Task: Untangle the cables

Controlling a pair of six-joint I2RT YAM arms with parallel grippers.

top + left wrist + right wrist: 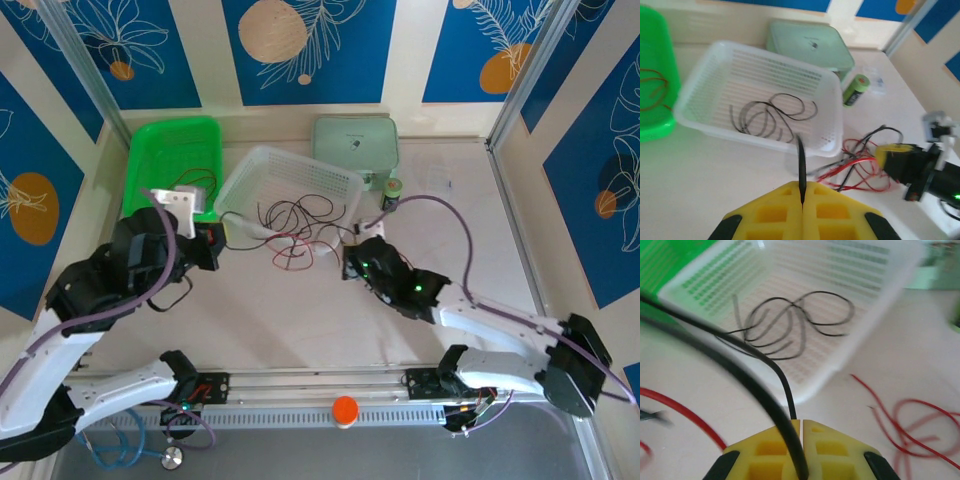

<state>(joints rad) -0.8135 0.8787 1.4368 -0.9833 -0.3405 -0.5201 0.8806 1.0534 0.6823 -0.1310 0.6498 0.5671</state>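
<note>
Left gripper (802,192): the yellow fingers were pressed together and clamped on the black cable (772,112). The pinched strand rose straight from the seam between them toward the white basket (700,85).
Right gripper (800,426): the fingers were likewise closed, with a black strand nipped in the seam. A second dark strand crossed in front, out of focus, and it could not be told whether it belonged to the same cable.
Black cable, position: several loose loops lay on the slatted floor of the white basket. The route of the strands from there to each gripper was obscured by the basket's near wall and by blur.
Red cable (860,167): it was heaped in loops on the table (715,170), just beside the basket's near corner and between the two grippers. Black strands were mingled with it, and the crossings could not be resolved in the top view.
Red cable, extent: it was cut off at both side edges of the right wrist view.
Green basket (175,160): it stood just beside the white basket on the left. A thin dark wire was seen inside, partly cut off, its colour unclear.
Lidded box (355,145): it was placed behind the white basket. A small green cylinder (856,89) lay near it, its label too blurred to be read.
</note>
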